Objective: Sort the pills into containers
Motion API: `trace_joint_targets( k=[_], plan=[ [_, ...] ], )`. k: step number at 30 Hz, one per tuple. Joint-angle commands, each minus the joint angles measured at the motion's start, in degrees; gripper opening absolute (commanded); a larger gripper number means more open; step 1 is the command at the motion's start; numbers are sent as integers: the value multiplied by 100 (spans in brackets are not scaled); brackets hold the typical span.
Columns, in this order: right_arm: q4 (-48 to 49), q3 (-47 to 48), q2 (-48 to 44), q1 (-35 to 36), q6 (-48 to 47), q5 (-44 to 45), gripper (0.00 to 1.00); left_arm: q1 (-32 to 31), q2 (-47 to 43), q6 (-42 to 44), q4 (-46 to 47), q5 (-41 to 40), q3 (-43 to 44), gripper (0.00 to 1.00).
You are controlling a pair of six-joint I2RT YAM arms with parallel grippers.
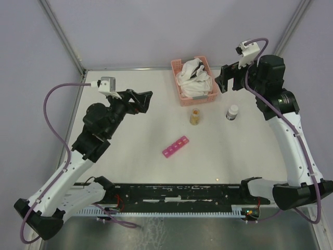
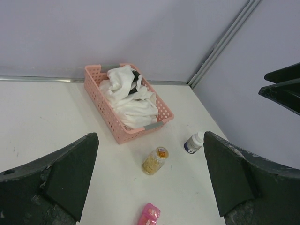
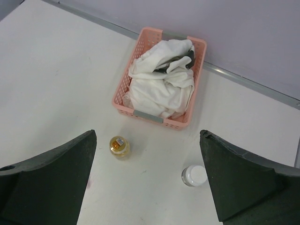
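The pills show as an amber mass in a small clear jar [image 1: 195, 117] standing mid-table, also in the left wrist view [image 2: 154, 161] and the right wrist view [image 3: 119, 146]. The magenta strip of containers [image 1: 176, 146] lies in front of it; only its end shows in the left wrist view [image 2: 150, 215]. My left gripper [image 1: 144, 101] hangs open and empty high at the left, well away from the jar. My right gripper [image 1: 223, 82] hangs open and empty high at the back right.
A pink lattice basket [image 1: 181, 95] with white cloth stands at the back centre. A white-capped bottle [image 1: 232, 112] stands right of the jar. Grey walls close the back and sides. The black rail runs along the near edge.
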Motion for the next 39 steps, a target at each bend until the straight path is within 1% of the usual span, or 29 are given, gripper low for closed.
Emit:
trace_joint_targets(
  k=[1,10,39],
  plan=[
    [-259,300,-264,1,594,207,100,21,-246,244,-504,-117,341,99],
    [-402,312,-429,1,506,-348,100,21,-483,362,-695,48,340,99],
    [-220,14,-501,0,634,-257,100,17,-591,522,-681,-60,124,99]
  ],
)
